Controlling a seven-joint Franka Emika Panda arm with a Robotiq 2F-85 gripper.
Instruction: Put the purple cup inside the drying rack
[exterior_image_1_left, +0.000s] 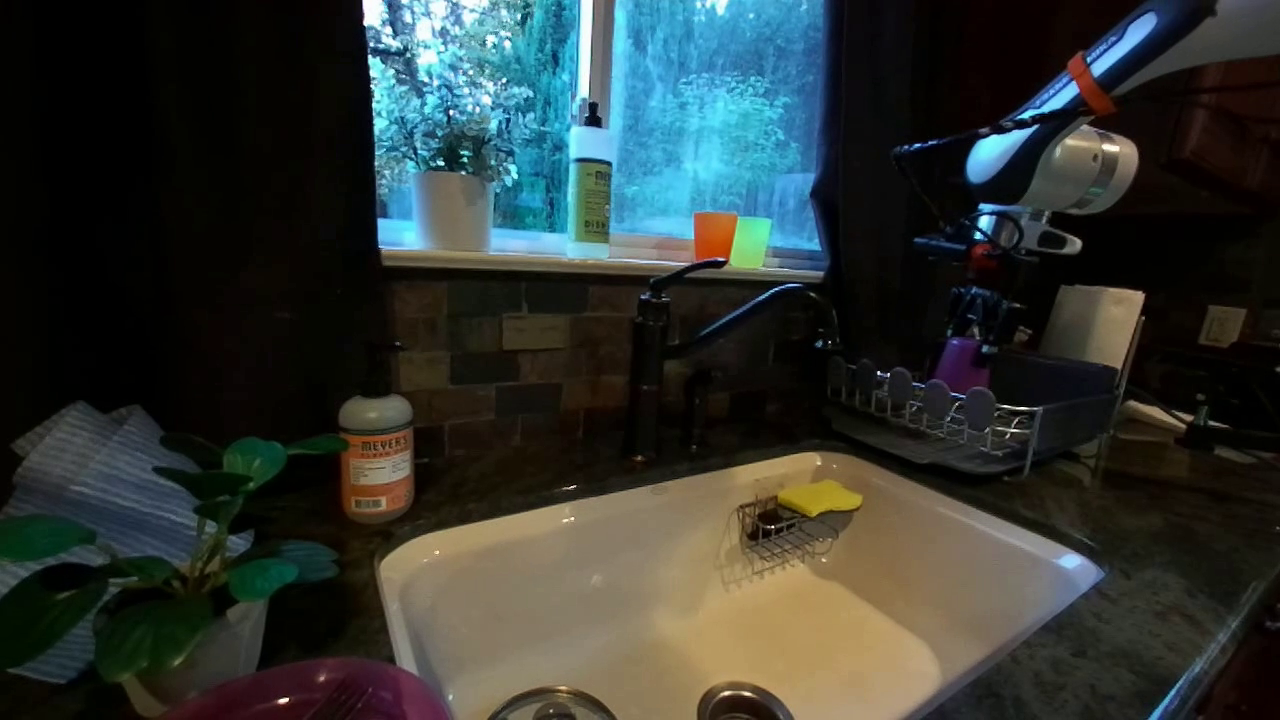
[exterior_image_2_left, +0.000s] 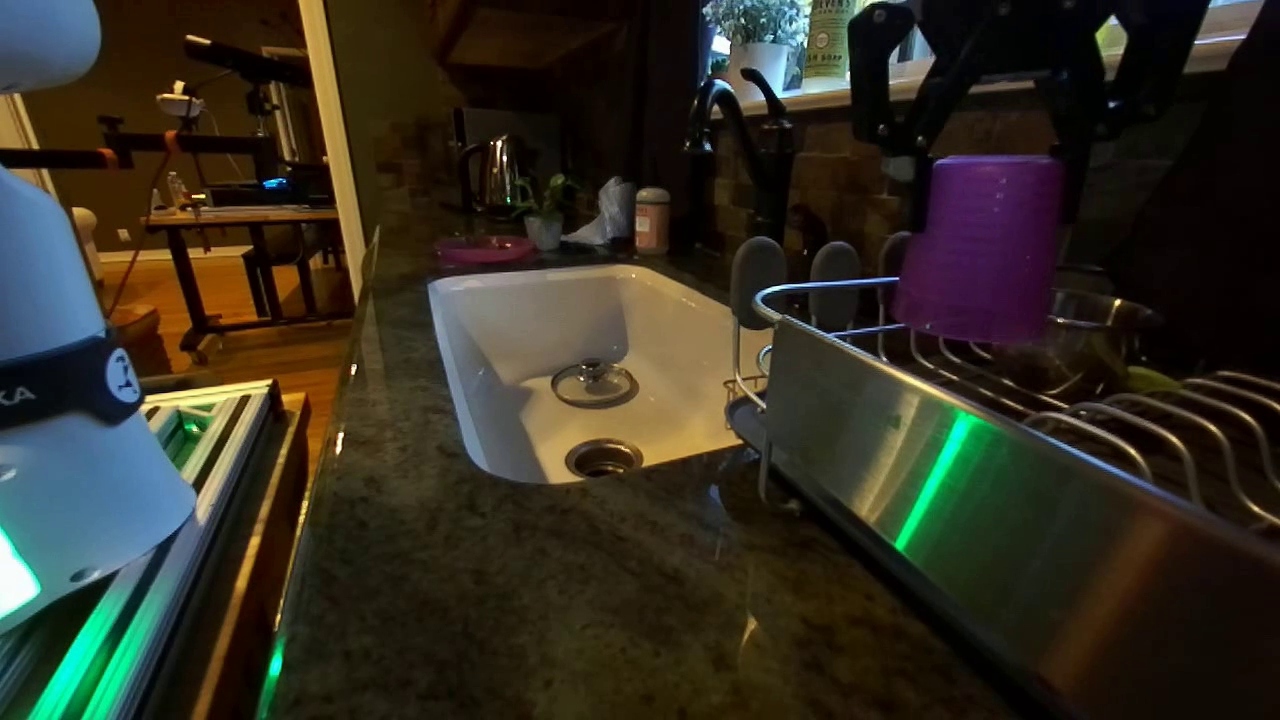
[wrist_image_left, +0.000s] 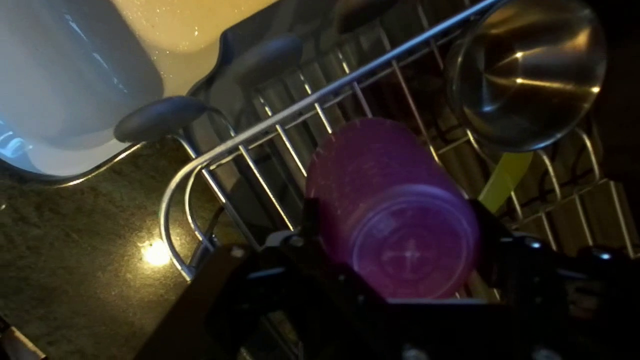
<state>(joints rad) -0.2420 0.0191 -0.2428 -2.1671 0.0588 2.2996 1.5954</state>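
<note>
The purple cup (exterior_image_2_left: 985, 255) is upside down, its base up and its open rim down, slightly tilted. It also shows in an exterior view (exterior_image_1_left: 962, 365) and in the wrist view (wrist_image_left: 385, 165). My gripper (wrist_image_left: 395, 220) is shut on the cup, one finger on each side near its base. The gripper also shows above the cup in both exterior views (exterior_image_2_left: 995, 190) (exterior_image_1_left: 975, 335). The drying rack (exterior_image_2_left: 880, 430) is under the cup; its wire rail shows in the wrist view (wrist_image_left: 300, 107). The cup is over the rack's sink-side end, within the rail. Whether its rim touches the wires cannot be told.
A metal bowl (wrist_image_left: 535, 75) and a yellow-green item (wrist_image_left: 507, 180) are in the rack beside the cup. A board (exterior_image_1_left: 1090, 325) stands at the rack. The white sink (exterior_image_1_left: 600, 530), with a yellow sponge (exterior_image_1_left: 820, 497) in a wire holder, and the faucet (exterior_image_1_left: 650, 370) are nearby.
</note>
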